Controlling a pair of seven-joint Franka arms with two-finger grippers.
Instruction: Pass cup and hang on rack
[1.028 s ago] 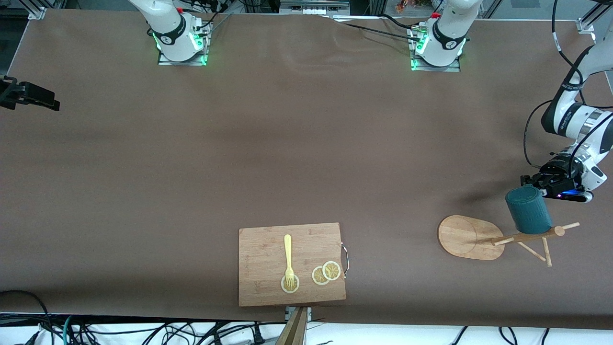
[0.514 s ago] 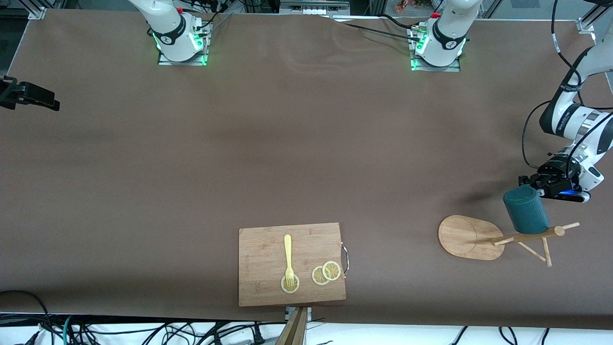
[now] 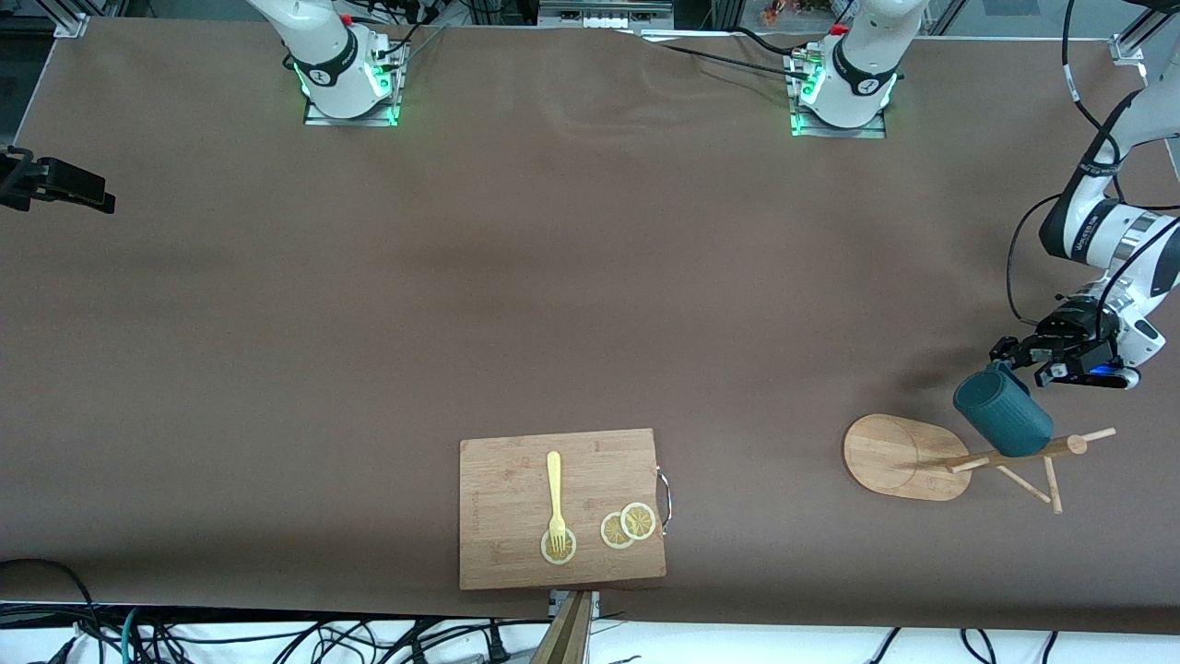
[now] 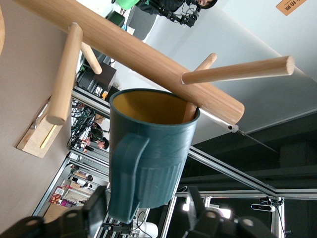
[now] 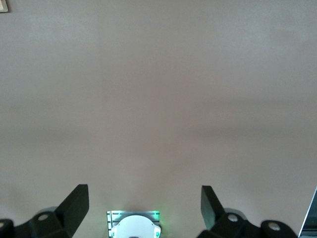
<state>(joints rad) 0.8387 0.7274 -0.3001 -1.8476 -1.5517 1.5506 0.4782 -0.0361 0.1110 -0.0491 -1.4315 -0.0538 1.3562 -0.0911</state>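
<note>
Now cup on rack peg, left gripper released; writing unreadable.

Matt ribbed teal cup, smooth pale wooden rack, matt brown table.

Dark teal cylindrical mug hangs tilted on a peg of the light wooden mug tree, toward the left arm's end of the brown desk. Left end effector sits at the mug's 1 o'clock, apart from it. Rectangular wooden cutting board, at the tree's 9 o'clock, carries a yellow fork and lemon slices.
</note>
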